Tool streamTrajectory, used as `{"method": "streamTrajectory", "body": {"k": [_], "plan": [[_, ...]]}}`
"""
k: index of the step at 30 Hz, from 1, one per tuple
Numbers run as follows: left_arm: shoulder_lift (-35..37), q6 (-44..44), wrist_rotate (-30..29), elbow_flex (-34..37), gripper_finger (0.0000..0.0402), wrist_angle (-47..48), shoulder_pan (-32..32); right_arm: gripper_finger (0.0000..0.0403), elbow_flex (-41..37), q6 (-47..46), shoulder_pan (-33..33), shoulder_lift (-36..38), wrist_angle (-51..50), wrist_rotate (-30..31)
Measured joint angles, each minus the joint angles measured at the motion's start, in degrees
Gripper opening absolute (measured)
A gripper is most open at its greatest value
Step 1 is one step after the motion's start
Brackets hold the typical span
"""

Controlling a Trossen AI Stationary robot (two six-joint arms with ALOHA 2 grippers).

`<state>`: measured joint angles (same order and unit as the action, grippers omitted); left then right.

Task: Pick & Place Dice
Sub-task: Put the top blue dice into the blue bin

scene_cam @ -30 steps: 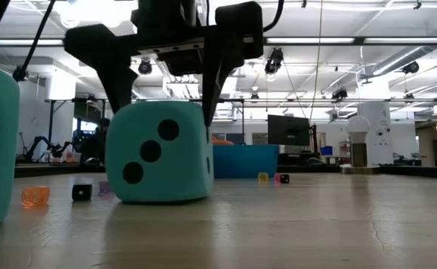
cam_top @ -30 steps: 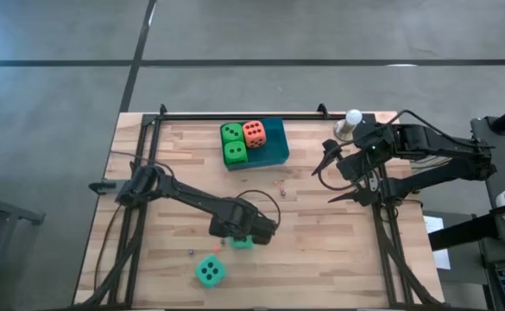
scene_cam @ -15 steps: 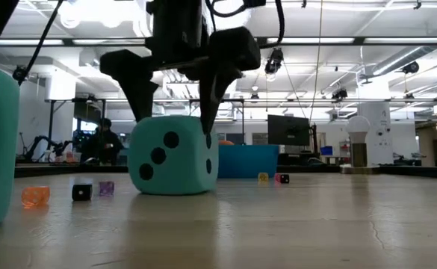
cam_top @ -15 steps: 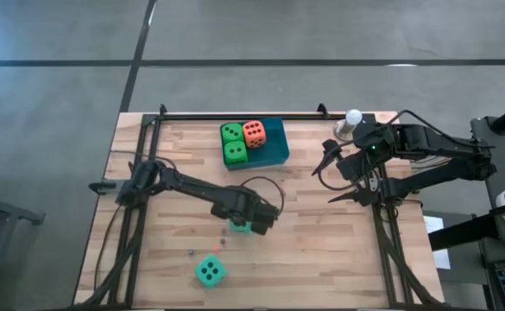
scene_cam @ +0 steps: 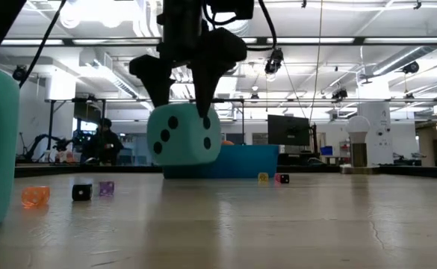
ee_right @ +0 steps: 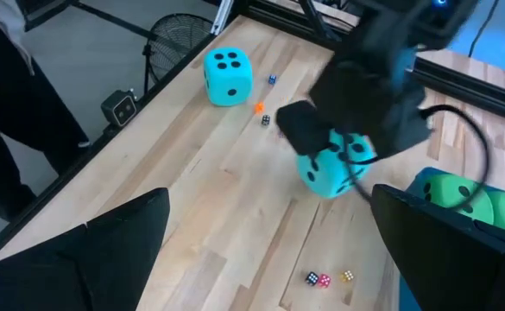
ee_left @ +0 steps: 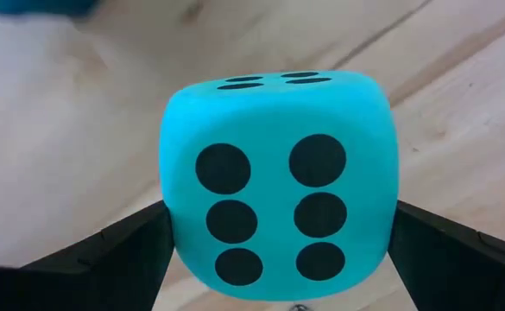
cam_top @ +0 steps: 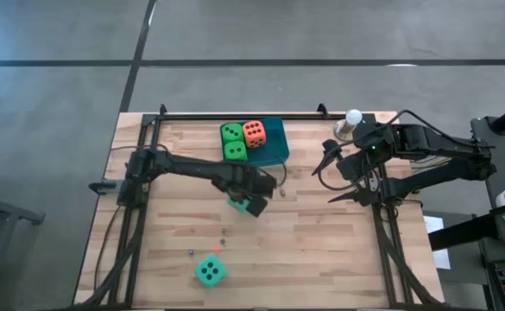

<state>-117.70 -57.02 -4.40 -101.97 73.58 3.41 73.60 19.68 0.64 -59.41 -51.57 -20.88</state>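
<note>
While the left gripper [cam_top: 250,195] is clenched on a teal die [scene_cam: 183,134], its two fingers [scene_cam: 158,82] press the cube's opposite sides from above, so the die hangs clear of the table [cam_top: 338,242], as the low view shows daylight under it. The wrist view shows the six-pip face turned toward the camera and the cube seated squarely between the fingers, a hold that looks firm enough for carrying. The die sits near the table's middle, just short of the blue tray [cam_top: 276,143] at the far edge, which already holds two green dice [cam_top: 232,142] and the orange-red die [cam_top: 254,133]; the free room lies on the tray's right part, likely where this one belongs. The second teal die [cam_top: 209,271] rests alone on the near side, well apart, and is probably last. A few tiny dice [scene_cam: 35,196] lie scattered on the wood. The right gripper [cam_top: 325,159] waits spread wide at the far right, near the white ball [cam_top: 353,116]
</note>
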Motion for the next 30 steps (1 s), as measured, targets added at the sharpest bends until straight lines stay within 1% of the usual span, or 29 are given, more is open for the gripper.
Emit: {"method": "streamTrajectory", "body": {"k": [5,9,16,22,30], "plan": [[3.22,6.01,-0.77,0.04,0.0379,-0.02,-2.52,0.0400,-0.01,0.00,0.00,0.00,-0.01,0.00],[4.83,8.87,-0.74,0.02,0.0378,-0.19,-3.57,0.0400,-0.02,0.02,0.00,0.02,0.00,0.00],[6.35,9.34,-0.65,-0.07,0.0382,-0.42,-3.77,0.0400,0.00,-0.12,0.01,0.00,-0.01,0.01],[6.37,10.36,-0.55,-0.05,0.0378,-0.48,-3.77,0.0400,0.00,-0.05,0.00,0.00,-0.02,0.02],[6.37,11.70,0.56,-0.05,0.0382,-0.54,-3.77,0.0400,0.00,-0.08,0.01,0.01,0.00,0.01]]}}
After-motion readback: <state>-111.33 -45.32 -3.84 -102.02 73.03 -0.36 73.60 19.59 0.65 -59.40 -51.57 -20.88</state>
